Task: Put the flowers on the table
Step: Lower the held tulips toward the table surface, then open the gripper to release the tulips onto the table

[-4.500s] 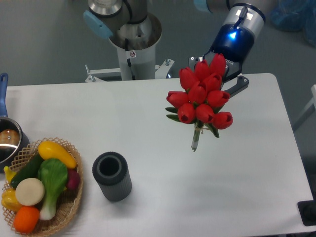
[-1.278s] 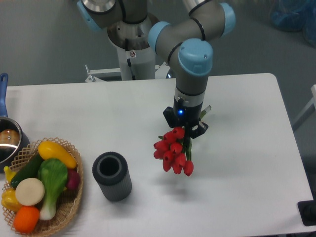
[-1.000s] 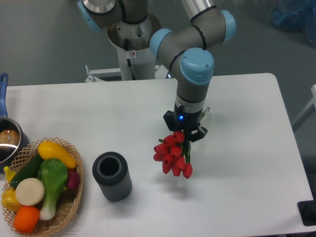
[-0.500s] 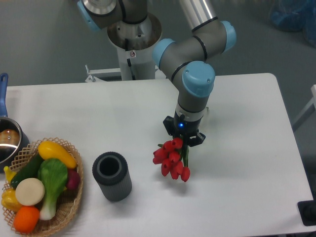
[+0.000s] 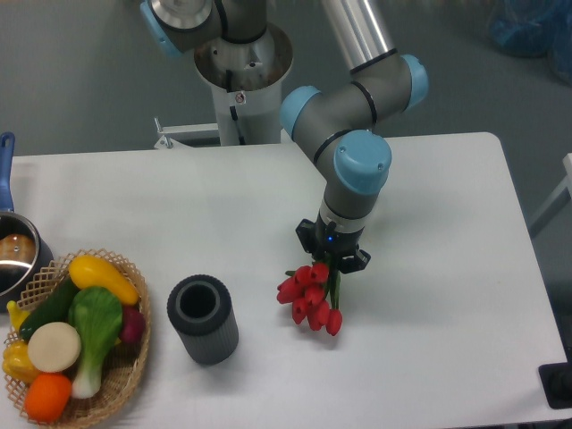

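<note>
1. Holding the flowers (image 5: 310, 298) by the stems, the claw (image 5: 333, 256) points straight down over the middle of the counter (image 5: 447, 268); its jaws appear closed on the green stems, though the wrist hides the contact itself.
2. The buds hang below and to the left of the claw, low over the counter. Whether the lowest buds touch the surface cannot be told from this view.
3. Risk: release from any height. The bunch would likely drop bud-first, bounce and roll; the stems could splay.
4. Risk: further descent. With the buds beneath the claw, pressing down would likely crush or bend them against the counter.
5. Risk: snagging. Leaves or stems caught between the fingers could lift the bunch again when the claw rises.
6. Clearances: the cylinder (image 5: 203, 319) stands to the left, apart from the buds; a roll that way could reach it. The basket (image 5: 121, 362) of toy vegetables lies well apart.
</note>
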